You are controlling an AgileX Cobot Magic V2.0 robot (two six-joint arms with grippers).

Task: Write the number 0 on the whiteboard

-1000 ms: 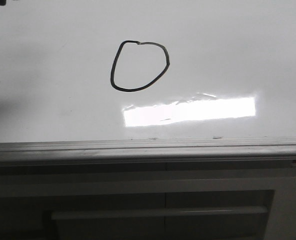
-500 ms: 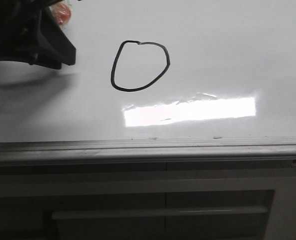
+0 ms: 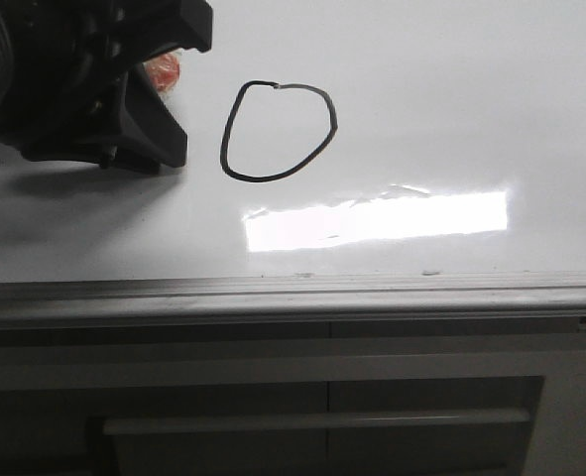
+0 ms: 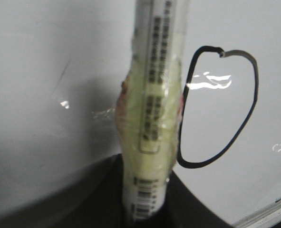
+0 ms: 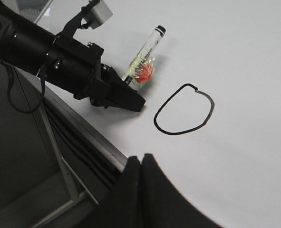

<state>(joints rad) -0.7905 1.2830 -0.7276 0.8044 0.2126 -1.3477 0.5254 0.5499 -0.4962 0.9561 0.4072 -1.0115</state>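
Observation:
The number 0 [image 3: 279, 132] is a thin black lopsided loop on the glossy whiteboard [image 3: 451, 89]. My left gripper [image 3: 174, 91] hovers just left of it, shut on a marker [image 4: 152, 95] wrapped in clear tape with a red patch [image 3: 162, 69]. In the left wrist view the marker's barrel stands beside the loop [image 4: 218, 107], and its tip is out of frame. The right wrist view shows the same gripper [image 5: 130, 90], marker [image 5: 145, 52] and loop [image 5: 184, 110]. My right gripper [image 5: 141, 159] is shut on nothing, over the board near its rail.
A bright rectangular glare patch [image 3: 372, 220] lies below the loop. A grey metal rail [image 3: 372, 293] runs along the board's near edge. Under it is a dark cabinet front with a horizontal handle [image 3: 312, 421]. Cables [image 5: 21, 95] hang beside the left arm.
The left gripper with the marker has come into the front view from the upper left and moved right toward the loop. The loop itself is unchanged.

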